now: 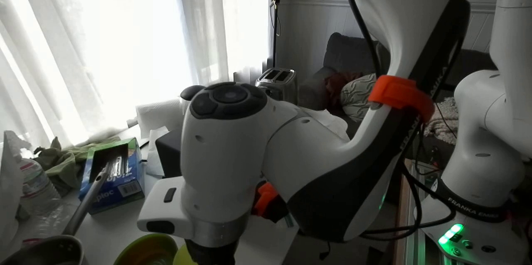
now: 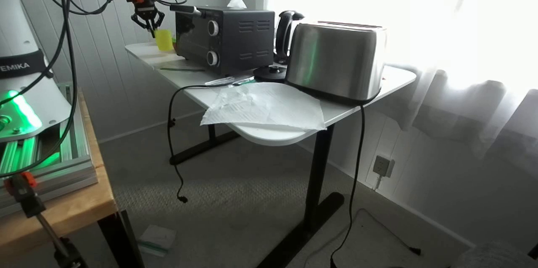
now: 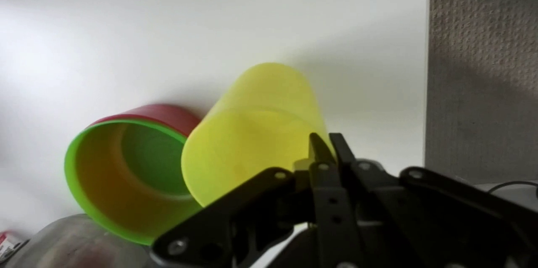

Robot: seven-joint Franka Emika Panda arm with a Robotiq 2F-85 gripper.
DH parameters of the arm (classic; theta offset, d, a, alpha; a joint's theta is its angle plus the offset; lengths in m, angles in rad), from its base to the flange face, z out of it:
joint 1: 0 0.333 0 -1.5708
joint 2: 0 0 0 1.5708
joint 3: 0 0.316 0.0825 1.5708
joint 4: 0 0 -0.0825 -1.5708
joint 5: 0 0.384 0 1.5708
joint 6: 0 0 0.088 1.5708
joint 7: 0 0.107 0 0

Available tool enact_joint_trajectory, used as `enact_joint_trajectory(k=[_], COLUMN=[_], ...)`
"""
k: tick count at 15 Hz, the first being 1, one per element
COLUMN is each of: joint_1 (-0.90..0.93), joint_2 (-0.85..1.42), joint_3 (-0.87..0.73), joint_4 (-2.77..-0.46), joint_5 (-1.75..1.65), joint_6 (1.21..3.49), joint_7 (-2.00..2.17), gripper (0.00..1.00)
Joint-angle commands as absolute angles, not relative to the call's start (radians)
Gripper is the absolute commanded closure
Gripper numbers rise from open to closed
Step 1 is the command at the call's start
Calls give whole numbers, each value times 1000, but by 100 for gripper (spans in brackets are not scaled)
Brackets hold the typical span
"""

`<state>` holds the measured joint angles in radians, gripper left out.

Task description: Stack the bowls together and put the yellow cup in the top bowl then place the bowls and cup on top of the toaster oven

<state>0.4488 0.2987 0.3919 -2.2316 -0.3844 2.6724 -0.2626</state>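
Hand (image 3: 325, 138), black, two-fingered: closed on the near wall of the yellow cup (image 3: 252, 137), at its rim. Just beside the cup, on the white surface (image 3: 357, 28): yellow-green bowl (image 3: 134, 188), nested in magenta-pink bowl (image 3: 171, 116). Near these, in an exterior view: black toaster oven (image 2: 235, 40), same surface.

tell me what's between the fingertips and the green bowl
In the wrist view, the yellow cup is between the fingertips, shut on its wall, and the green bowl.

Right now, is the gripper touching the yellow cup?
Touching. The wrist view shows the gripper shut on the wall of the yellow cup, one finger inside the rim, one outside.
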Motion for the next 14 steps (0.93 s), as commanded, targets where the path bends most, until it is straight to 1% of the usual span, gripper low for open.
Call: enact_joint_trajectory(k=[1,6,14], joint_1=[438,453,466], joint_2=[262,274,425], joint_3=[401,369,334], joint_4=[-2202,-2118,-1951], joint_5=[-366,-408,-398], joint_6=[2631,2640,2616], joint_7=[-300,-266,-254], gripper=[99,99,99])
